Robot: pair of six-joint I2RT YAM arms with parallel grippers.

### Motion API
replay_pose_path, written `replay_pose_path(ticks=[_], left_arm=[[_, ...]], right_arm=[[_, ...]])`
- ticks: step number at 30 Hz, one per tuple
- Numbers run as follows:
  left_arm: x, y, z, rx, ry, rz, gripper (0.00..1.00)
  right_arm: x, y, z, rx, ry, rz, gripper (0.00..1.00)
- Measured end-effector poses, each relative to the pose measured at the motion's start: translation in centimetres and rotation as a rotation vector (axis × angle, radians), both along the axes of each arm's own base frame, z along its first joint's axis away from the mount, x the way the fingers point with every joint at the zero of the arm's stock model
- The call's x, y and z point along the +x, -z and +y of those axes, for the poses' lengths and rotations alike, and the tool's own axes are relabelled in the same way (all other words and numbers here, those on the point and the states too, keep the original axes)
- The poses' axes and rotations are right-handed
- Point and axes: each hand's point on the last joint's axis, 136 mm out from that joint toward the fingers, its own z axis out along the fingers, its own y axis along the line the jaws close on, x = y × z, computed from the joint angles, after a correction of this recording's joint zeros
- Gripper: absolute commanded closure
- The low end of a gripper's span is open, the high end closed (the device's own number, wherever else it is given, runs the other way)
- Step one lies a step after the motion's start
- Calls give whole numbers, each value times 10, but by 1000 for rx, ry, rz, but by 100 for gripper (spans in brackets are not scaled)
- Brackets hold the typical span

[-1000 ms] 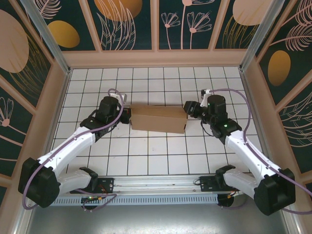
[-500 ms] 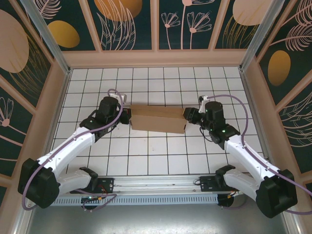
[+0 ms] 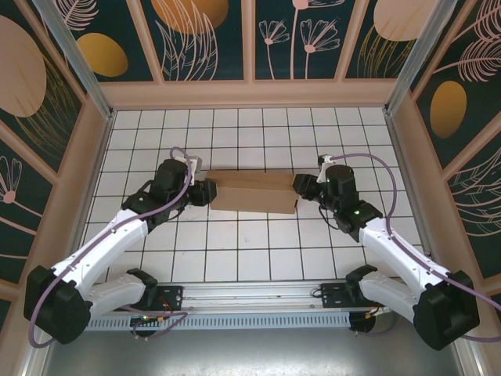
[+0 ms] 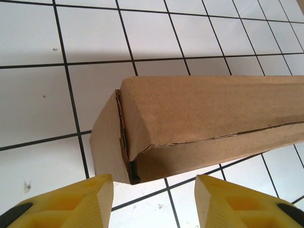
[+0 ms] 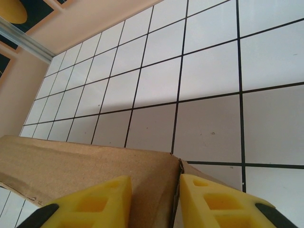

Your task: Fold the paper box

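The paper box point(image 3: 254, 193) is a long brown cardboard box lying across the middle of the tiled table, folded into shape, with a slight gap along its front seam point(image 4: 204, 137). My left gripper point(image 3: 205, 192) sits at the box's left end and is open. Its yellow fingers point(image 4: 71, 202) stand just short of the end flap point(image 4: 107, 142), with nothing between them. My right gripper point(image 3: 301, 186) is at the box's right end. Its fingers point(image 5: 97, 202) are narrowly apart and straddle the end corner point(image 5: 173, 159), one over the top panel, one beside the end flap.
The white tiled table point(image 3: 250, 243) is walled by beige ledges and patterned panels point(image 3: 250, 39) at the back and sides. Both arm bases point(image 3: 156, 298) are bolted at the near edge. Open tiles lie in front of and behind the box.
My right gripper has lowered slightly at the box's right end. My left gripper has shifted slightly nearer the left end. The box has barely moved.
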Motion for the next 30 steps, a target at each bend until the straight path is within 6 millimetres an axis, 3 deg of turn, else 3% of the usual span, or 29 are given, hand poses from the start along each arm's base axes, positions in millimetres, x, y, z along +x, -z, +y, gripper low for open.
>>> replay_pose_path(ticks=[5,7,12,15,18,22,26,30], left_arm=[[-14,-14,-6,-55,52,0,65],[-21,-26,-11,-93,87,-8,65],[-11,-70,-11,-159,70,-77,39],[6,-80,3,-155,-24,-104,34],[17,-72,14,-148,-93,-89,34],[24,-46,11,-154,-117,-35,36],[25,-12,8,-160,-131,41,46],[23,-5,3,-217,-134,49,61]], right_arm=[[0,0,0,-2,3,-1,67],[0,0,0,-3,4,-1,65],[2,0,-2,-10,15,-3,63],[2,1,-2,-12,17,-2,63],[1,1,-2,-13,18,-2,63],[2,1,-2,-14,17,0,63],[2,1,-2,-17,18,-1,63],[2,4,-1,-23,18,9,63]])
